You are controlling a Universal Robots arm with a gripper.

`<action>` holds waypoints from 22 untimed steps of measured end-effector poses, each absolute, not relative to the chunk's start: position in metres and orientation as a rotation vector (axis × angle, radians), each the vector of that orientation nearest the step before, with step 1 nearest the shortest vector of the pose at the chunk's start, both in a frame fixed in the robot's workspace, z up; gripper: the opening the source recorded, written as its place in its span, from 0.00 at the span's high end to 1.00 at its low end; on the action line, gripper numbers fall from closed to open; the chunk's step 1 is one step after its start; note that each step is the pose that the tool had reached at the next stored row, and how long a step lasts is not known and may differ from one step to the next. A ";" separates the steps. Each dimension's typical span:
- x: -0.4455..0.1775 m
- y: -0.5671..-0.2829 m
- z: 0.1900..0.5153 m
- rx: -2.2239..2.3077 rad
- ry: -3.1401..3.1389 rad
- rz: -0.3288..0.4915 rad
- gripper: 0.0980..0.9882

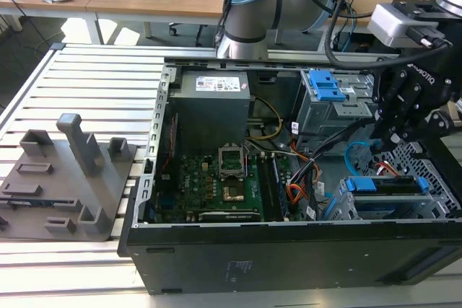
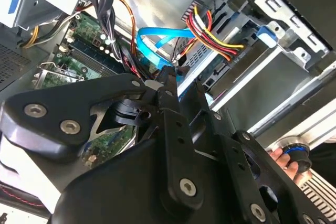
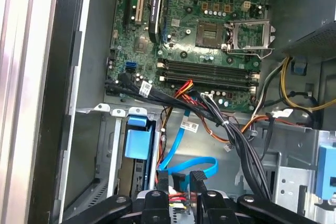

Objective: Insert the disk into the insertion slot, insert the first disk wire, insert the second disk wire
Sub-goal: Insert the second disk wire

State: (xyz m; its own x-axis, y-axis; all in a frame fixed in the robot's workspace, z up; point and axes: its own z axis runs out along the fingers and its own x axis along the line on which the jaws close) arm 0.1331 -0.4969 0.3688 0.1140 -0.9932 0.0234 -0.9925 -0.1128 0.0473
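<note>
In the exterior view we see the open computer case (image 1: 289, 200) on a slatted metal table (image 1: 94, 84). The black gripper (image 1: 393, 151) hangs inside the case at about 3 o'clock of the picture, close to the case's edge on the exterior view's right. Just below it, near 4 o'clock, the disk (image 1: 382, 185) with its blue carrier sits already in the insertion slot (image 1: 433, 178), whose perforated grey walls leave little free room around it. The second disk wire (image 1: 354, 151) curves in a light-blue loop just beside the gripper, toward 9 o'clock of it. The taller grey cage (image 1: 336, 102) with a blue handle stands at 12 o'clock of the slot.

In the second wrist view the gripper (image 2: 168, 80) has its fingers partly open, and we cannot tell if they pinch something. The light-blue wire (image 2: 157, 40) loops directly before the fingertips, beside a bundle of red, yellow and black wires (image 2: 210, 35).

In the first wrist view the two fingers (image 3: 164, 182) stand a little apart, with the blue wire's loop (image 3: 184, 163) just ahead. The motherboard (image 3: 205, 30) lies farther on, with open space between.
</note>
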 end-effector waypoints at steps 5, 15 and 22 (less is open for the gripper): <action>0.132 -0.494 0.361 2.348 -2.008 -0.019 0.77; 0.132 -0.493 0.358 2.354 -1.979 0.000 0.77; 0.132 -0.494 0.358 2.354 -1.979 0.000 0.93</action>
State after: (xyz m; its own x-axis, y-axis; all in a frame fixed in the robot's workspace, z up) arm 0.1317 -0.4935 0.3577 0.1727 -0.9840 0.0428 -0.9840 -0.1705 0.0510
